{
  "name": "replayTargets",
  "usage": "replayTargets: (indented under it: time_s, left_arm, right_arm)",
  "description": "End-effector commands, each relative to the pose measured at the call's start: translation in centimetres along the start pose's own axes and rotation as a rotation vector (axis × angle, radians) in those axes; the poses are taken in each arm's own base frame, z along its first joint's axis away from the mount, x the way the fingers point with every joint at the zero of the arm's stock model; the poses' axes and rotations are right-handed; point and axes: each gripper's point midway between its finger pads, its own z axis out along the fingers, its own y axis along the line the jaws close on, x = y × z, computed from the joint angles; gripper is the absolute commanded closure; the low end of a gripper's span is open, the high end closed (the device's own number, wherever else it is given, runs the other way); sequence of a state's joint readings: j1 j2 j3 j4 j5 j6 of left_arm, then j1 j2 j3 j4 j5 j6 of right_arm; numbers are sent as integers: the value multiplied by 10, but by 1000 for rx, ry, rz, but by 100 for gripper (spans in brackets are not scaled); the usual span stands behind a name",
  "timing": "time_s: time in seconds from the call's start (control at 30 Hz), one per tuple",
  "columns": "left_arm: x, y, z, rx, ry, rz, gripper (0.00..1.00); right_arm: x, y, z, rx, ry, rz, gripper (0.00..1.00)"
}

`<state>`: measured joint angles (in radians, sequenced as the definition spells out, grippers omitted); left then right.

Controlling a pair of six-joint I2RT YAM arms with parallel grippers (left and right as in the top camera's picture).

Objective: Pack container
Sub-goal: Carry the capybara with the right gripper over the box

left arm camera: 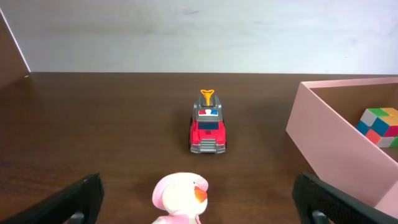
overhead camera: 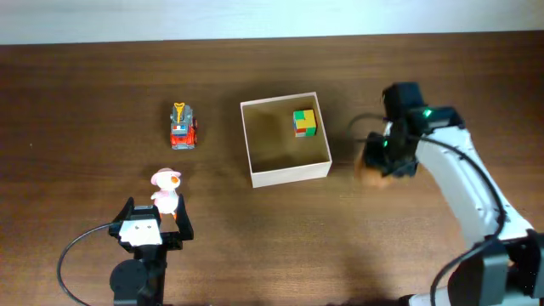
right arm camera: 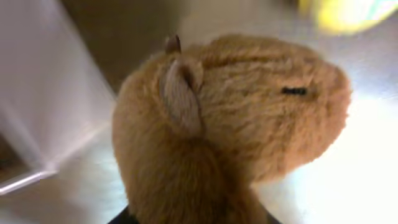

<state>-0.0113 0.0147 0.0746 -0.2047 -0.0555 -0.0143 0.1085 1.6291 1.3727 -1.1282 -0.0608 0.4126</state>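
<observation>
The container, a square cream-walled box with a tan inside, stands mid-table and holds a colour cube. Its wall and the cube also show in the left wrist view. My right gripper is just right of the container, shut on a brown plush capybara. The plush fills the right wrist view and hides the fingers. My left gripper is open, with a pink-and-white duck toy on the table below its fingers. The duck is untouched.
A red toy fire truck stands left of the container, beyond the duck, and shows in the left wrist view. Bare brown tabletop lies in front of the container and at the far left.
</observation>
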Motion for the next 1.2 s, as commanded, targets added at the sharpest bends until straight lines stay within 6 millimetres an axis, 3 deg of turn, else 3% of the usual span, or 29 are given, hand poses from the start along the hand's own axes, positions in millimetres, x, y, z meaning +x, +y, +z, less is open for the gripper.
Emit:
replayTargets:
  time_s: [0.0, 0.1, 0.2, 0.33, 0.47, 0.57, 0.87, 1.17]
  left_arm:
    - [3, -1, 1, 9, 0, 18, 1]
    - [3, -1, 1, 9, 0, 18, 1]
    - [3, -1, 1, 9, 0, 18, 1]
    - [3, -1, 1, 9, 0, 18, 1]
    - [3, -1, 1, 9, 0, 18, 1]
    - [3, -1, 1, 9, 0, 18, 1]
    - [3, -1, 1, 9, 0, 18, 1]
    - [3, -1, 1, 9, 0, 18, 1]
  right_arm:
    - [-28, 20, -41, -33, -125, -151, 67]
    - [-36, 53, -66, -118, -192, -310, 65]
    - [-30, 92, -76, -201, -236, -502, 65]
    - [-14, 134, -74, -231, -271, -699, 68]
    - [-8, 156, -64, -207, -288, -779, 72]
    - [-5, 161, -53, -178, -276, -830, 78]
    - [-4, 162, -11, -139, -183, -860, 79]
    - [-4, 163, -6, -139, -174, -863, 85]
